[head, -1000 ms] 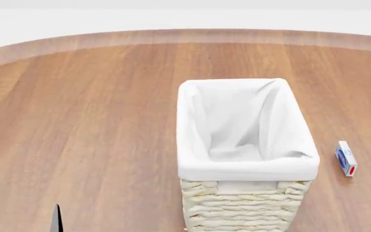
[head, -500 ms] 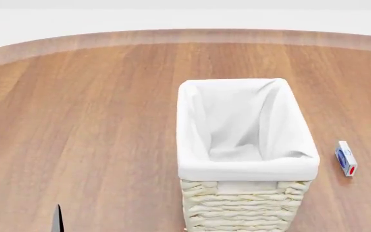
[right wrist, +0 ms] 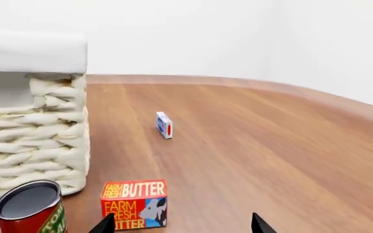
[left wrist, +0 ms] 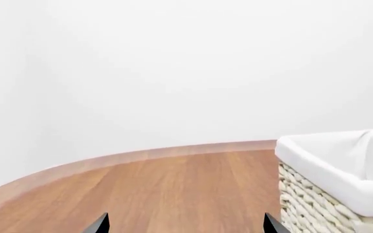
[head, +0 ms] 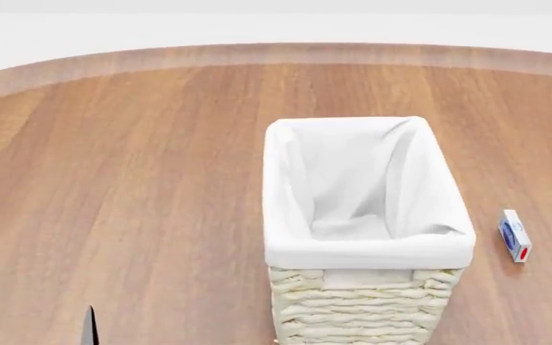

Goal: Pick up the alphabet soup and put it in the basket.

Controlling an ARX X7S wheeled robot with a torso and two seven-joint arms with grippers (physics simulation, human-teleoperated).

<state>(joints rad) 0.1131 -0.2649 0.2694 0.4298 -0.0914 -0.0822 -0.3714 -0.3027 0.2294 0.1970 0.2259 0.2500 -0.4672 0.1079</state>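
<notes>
The cream wicker basket [head: 367,253] with white cloth lining stands on the wooden table; it also shows in the left wrist view [left wrist: 332,167] and the right wrist view [right wrist: 34,131]. A red can [right wrist: 29,208] with a green label reading "TOM" stands by the basket's base. No can that I can read as alphabet soup is in view. My left gripper [head: 34,328] is open and empty at the table's near left, its tips wide apart over bare wood [left wrist: 185,225]. My right gripper [right wrist: 183,225] is open and empty, just short of the butter box; it is out of the head view.
A red "Farm Fresh Butter" box [right wrist: 134,204] stands beside the can. A small blue and white box [head: 514,235] stands right of the basket, also seen in the right wrist view [right wrist: 164,125]. The table's curved edge [head: 276,52] runs along the back.
My left gripper's tips have sunk slightly toward the head view's bottom edge. Nothing else has moved.
</notes>
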